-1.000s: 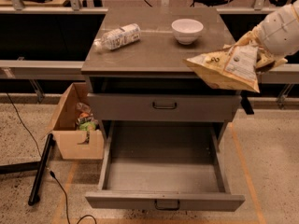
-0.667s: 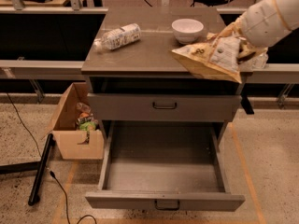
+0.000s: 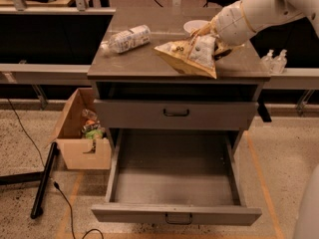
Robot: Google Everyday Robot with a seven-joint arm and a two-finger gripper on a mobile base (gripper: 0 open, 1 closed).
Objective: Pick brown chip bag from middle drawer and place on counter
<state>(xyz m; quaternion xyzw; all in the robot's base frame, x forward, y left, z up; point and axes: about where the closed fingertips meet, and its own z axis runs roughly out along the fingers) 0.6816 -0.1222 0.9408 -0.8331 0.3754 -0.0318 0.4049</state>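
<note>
The brown chip bag (image 3: 192, 58), crumpled tan and dark brown with a white label panel, hangs low over the right half of the counter (image 3: 139, 63), its lower corner near the front edge. My gripper (image 3: 209, 34) is shut on the bag's top, at the end of the white arm that comes in from the upper right. The open middle drawer (image 3: 174, 176) stands pulled out below, its tray bare. The white bowl (image 3: 193, 26) sits behind the bag, partly hidden by the gripper.
A clear plastic bottle (image 3: 127, 38) lies on the counter's left rear. The drawer with a taller front (image 3: 175, 114) is closed above the open one. A cardboard box (image 3: 79, 133) with items stands on the floor to the left. A black pole and cable lie at lower left.
The gripper has carried the bag leftward, from beyond the counter's right edge to above the counter's right half.
</note>
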